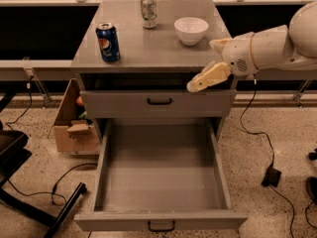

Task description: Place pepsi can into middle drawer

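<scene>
The grey cabinet top (163,46) carries the small dark-blue pepsi can (108,42), upright near its front left corner. The wide grey middle drawer (158,175) stands open below. My cream gripper (195,85) hangs empty at the front right edge; it is fully open.

We read no lettering, only the round logo on the pepsi can (108,42); the hand (198,85) hangs at the counter's (163,51) front-right edge.

You're in a robot test lab.
Around the grey cabinet (148,46) run speckled floor (292,148) and loose cables (270,175); cardboard box (69,130) at its left, gripper (207,72) at its right front.
</scene>
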Robot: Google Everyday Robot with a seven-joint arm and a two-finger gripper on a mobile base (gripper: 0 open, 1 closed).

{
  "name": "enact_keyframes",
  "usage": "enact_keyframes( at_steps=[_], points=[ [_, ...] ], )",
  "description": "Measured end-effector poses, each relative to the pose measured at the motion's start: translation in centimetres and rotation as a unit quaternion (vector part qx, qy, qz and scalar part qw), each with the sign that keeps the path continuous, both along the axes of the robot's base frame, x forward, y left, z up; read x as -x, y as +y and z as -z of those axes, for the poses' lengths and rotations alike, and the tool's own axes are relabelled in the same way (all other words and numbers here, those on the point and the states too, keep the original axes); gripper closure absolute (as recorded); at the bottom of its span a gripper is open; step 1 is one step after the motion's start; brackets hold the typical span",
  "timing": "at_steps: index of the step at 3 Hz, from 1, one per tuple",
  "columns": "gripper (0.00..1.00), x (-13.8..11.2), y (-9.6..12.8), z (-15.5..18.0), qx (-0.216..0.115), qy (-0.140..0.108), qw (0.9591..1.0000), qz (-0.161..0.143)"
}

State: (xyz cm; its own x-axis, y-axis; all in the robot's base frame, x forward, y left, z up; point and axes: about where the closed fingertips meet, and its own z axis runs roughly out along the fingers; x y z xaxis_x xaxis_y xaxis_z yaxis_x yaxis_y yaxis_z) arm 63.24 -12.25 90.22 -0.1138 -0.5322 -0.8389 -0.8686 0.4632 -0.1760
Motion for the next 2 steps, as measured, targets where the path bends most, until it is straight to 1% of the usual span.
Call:
enact_keyframes(
  at_steps=[1,2],
  points=[
    [0.0,-1.9,1.4,0.7,-0.016,-0.019,0.9995,-0.019],
    [0.0,-5.9,5.1,1.1,-0.055,-0.061,0.9952,-0.052]
  ],
)
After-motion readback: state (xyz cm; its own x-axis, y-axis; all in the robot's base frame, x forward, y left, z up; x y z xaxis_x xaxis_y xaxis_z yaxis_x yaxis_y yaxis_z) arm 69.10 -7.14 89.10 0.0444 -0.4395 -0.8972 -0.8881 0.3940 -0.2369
